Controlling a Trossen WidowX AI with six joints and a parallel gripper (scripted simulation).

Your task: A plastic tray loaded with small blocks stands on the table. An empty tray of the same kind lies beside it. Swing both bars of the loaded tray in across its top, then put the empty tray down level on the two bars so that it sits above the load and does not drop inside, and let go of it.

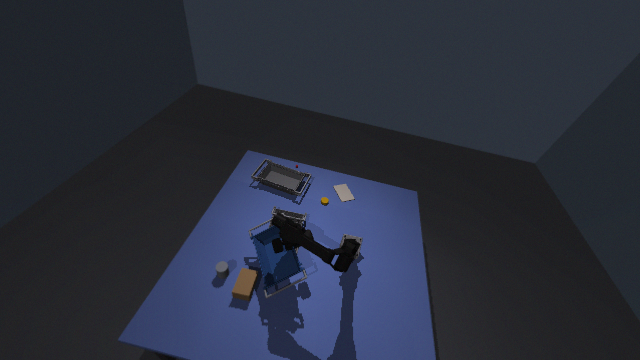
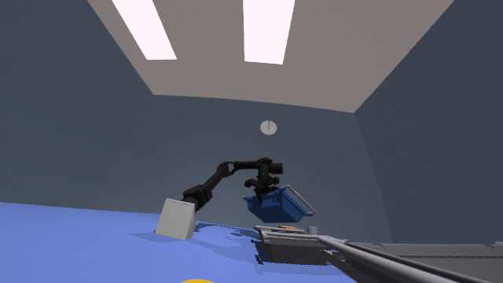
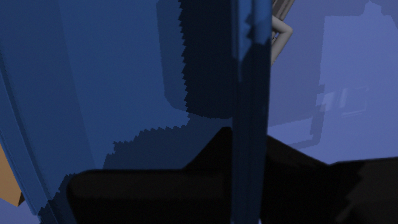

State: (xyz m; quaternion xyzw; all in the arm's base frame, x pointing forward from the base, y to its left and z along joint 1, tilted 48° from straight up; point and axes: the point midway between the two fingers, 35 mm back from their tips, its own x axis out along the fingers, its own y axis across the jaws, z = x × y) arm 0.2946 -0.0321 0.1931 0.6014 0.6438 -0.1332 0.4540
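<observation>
My gripper (image 1: 278, 244) (image 2: 260, 195) (image 3: 236, 135) is shut on one side wall of the empty blue tray (image 1: 281, 264) (image 2: 276, 207) (image 3: 100, 75). It holds the tray in the air, tilted, well above the blue table (image 1: 380, 300). The tray's wire bars (image 2: 302, 200) stick out past its ends. The loaded grey tray (image 1: 290, 216) stands on the table just beyond the held tray. My arm and the blue tray hide most of it, so I cannot see its bars or blocks.
A second grey tray (image 1: 280, 176) (image 2: 291, 248) lies at the table's far side. A yellow disc (image 1: 325, 201) and a pale card (image 1: 344, 192) lie to its right. A tan box (image 1: 244, 283) (image 3: 7, 186) and a grey cylinder (image 1: 222, 268) stand left of the held tray. The arm's base (image 1: 351, 245) (image 2: 175, 220) is on the right.
</observation>
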